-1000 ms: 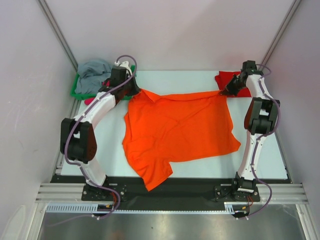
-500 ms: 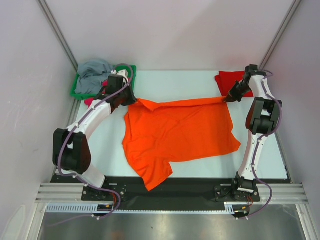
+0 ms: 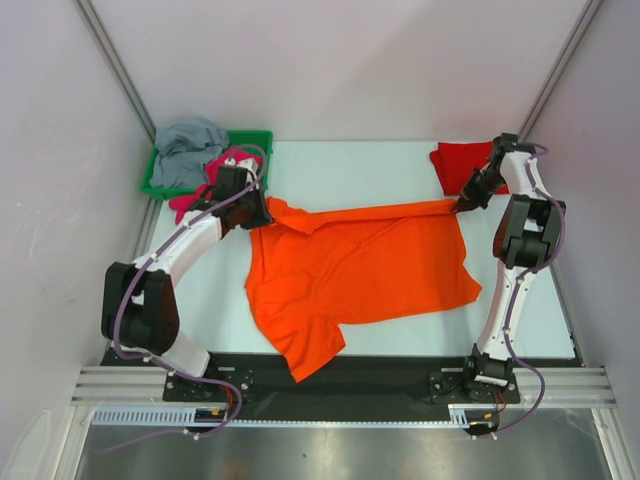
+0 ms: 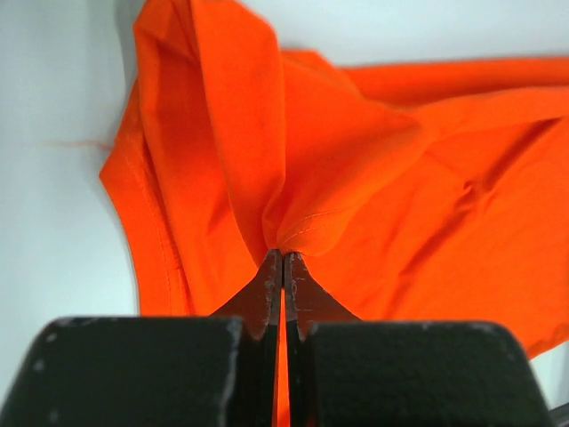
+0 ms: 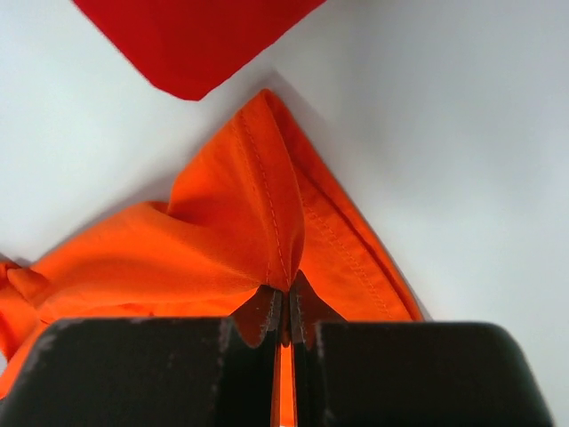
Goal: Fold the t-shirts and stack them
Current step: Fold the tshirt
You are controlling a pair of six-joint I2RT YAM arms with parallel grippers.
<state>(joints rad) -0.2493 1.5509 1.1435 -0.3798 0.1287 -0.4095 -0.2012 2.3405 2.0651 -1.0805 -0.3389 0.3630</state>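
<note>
The bright orange t-shirt (image 3: 360, 270) lies spread on the table. My left gripper (image 3: 262, 208) is shut on its far left corner, pinching a fold of orange cloth (image 4: 293, 178). My right gripper (image 3: 461, 206) is shut on its far right corner (image 5: 258, 222). The far edge between them is lifted and folding toward me. A folded red t-shirt (image 3: 462, 163) lies at the far right, also in the right wrist view (image 5: 191, 36). A grey t-shirt (image 3: 187, 145) and a magenta pink one (image 3: 215, 175) sit in the green tray.
The green plastic tray (image 3: 252, 140) stands at the far left corner. White walls enclose the table on three sides. The black base rail (image 3: 340, 375) runs along the near edge, under the shirt's near sleeve.
Both grippers have pulled the shirt's far edge toward me, away from the back. The left arm has come off the tray, uncovering the pink shirt.
</note>
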